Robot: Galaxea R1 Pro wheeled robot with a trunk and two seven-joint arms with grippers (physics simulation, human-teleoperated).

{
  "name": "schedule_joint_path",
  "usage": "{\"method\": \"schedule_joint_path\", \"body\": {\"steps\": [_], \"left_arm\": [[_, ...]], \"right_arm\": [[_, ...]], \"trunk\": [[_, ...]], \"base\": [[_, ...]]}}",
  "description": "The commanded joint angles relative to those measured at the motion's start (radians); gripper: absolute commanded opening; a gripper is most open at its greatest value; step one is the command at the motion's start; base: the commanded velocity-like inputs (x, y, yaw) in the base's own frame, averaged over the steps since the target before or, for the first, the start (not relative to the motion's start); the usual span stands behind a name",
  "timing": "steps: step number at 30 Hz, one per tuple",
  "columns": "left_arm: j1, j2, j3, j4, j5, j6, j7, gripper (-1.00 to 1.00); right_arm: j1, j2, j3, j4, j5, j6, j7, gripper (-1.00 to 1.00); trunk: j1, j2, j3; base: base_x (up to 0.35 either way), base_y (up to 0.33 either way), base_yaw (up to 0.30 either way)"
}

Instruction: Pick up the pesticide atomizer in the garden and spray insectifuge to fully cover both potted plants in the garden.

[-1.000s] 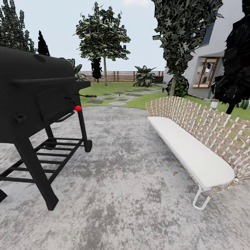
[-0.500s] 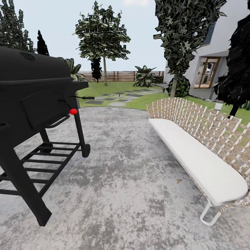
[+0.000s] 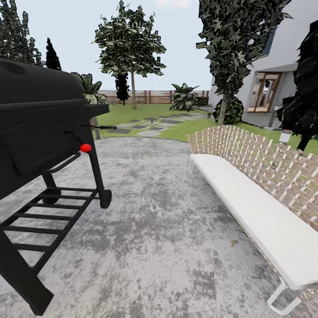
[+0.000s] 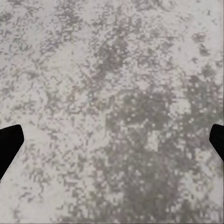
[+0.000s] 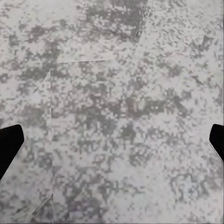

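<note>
The ground is grey stone paving with dark and pale blotches, and it fills most of the head view. At 9 o'clock stands one big black grill on black legs, with one red knob on its side and one small black wheel at the foot. At 3 o'clock runs one long bench with a white seat and a woven brown and white back. Far off at 12 o'clock lies the garden, a green lawn with flat grey stepping stones set in it, and a brown wooden fence closes its far side. One leafy tree on a thin trunk stands on the lawn, and one taller dark tree rises at 1 o'clock beside a white house with one brown door. One spiky green bush sits near the fence. The spray bottle and the small potted plants cannot be made out from here. In the left wrist view the left hand hangs over the blotchy paving with its two black fingers far apart at the edges. In the right wrist view the right hand is the same, its fingers spread wide over the paving, holding nothing.
</note>
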Motion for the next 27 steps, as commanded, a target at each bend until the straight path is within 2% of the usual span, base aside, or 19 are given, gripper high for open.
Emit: {"method": "schedule_joint_path", "body": {"steps": [1, 14, 15, 20, 27], "left_arm": [[-0.001, 0.0, 0.003, 0.001, 0.0, -0.003, 0.0, 1.0], [-0.001, 0.0, 0.003, 0.001, -0.003, -0.003, 0.0, 1.0], [-0.001, 0.0, 0.003, 0.001, -0.004, -0.003, 0.0, 1.0], [-0.001, 0.0, 0.002, 0.001, -0.005, -0.003, 0.0, 1.0], [-0.001, 0.0, 0.003, 0.001, -0.005, -0.003, 0.0, 1.0]], "right_arm": [[0.0, 0.0, -0.001, 0.001, 0.001, -0.003, -0.001, 1.0], [0.0, -0.002, -0.008, -0.001, 0.0, -0.012, -0.005, 1.0], [0.0, -0.003, -0.009, -0.002, 0.0, -0.013, -0.011, 1.0], [0.0, -0.015, -0.009, -0.005, -0.002, -0.016, -0.125, 1.0], [0.0, -0.013, 0.0, 0.001, 0.0, -0.04, -0.148, 1.0]], "trunk": [[0.0, 0.0, -0.001], [0.0, 0.0, -0.001], [0.0, 0.0, -0.001], [0.0, 0.0, -0.001], [0.0, 0.0, -0.001]], "base": [[0.339, 0.0, 0.0], [0.339, 0.0, 0.0], [0.339, 0.0, 0.0], [0.339, 0.0, 0.0], [0.339, 0.0, 0.0]]}}
